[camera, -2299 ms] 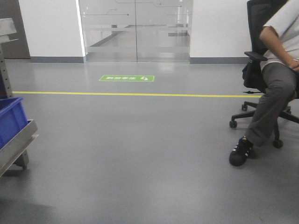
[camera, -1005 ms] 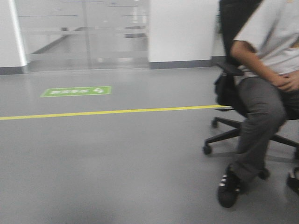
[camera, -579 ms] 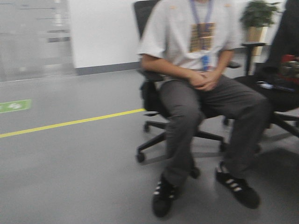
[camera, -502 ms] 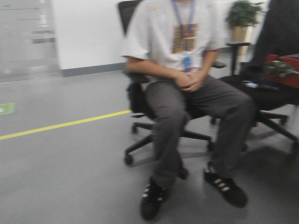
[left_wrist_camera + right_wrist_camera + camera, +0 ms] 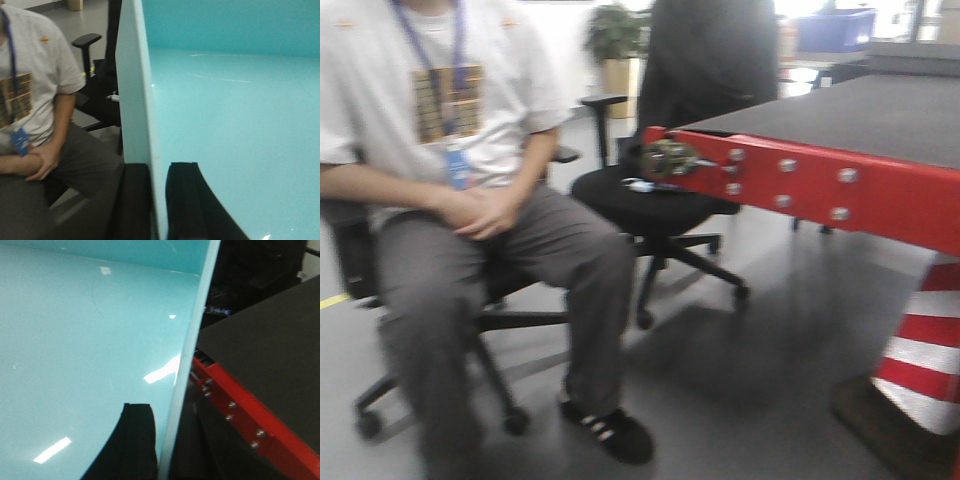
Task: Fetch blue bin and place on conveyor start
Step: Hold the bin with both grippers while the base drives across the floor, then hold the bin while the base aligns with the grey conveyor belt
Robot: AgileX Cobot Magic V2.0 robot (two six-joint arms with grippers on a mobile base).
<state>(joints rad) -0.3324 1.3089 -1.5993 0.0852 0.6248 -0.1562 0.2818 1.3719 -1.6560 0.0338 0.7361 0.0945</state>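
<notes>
The blue bin (image 5: 225, 125) is a pale turquoise tub that fills both wrist views; it does not show in the front view. My left gripper (image 5: 159, 200) is shut on the bin's left wall, one black finger (image 5: 135, 200) outside and one inside. My right gripper (image 5: 167, 450) is shut on the right wall of the bin (image 5: 75, 340), with its inner finger (image 5: 132, 445) on the inside. The conveyor start (image 5: 880, 110) is a dark grey belt with a red front edge (image 5: 800, 190), ahead on the right. It lies just right of the bin in the right wrist view (image 5: 265, 340).
A seated person (image 5: 450, 200) in grey trousers is close on the left, also in the left wrist view (image 5: 35, 125). A black office chair (image 5: 670, 180) stands between the person and the conveyor. A red-and-white striped post (image 5: 920, 350) is under the belt. A dark blue bin (image 5: 835, 28) sits far back.
The front view has swung right: from bare floor and glass doors, past the seated person, to the red-edged conveyor now on the right.
</notes>
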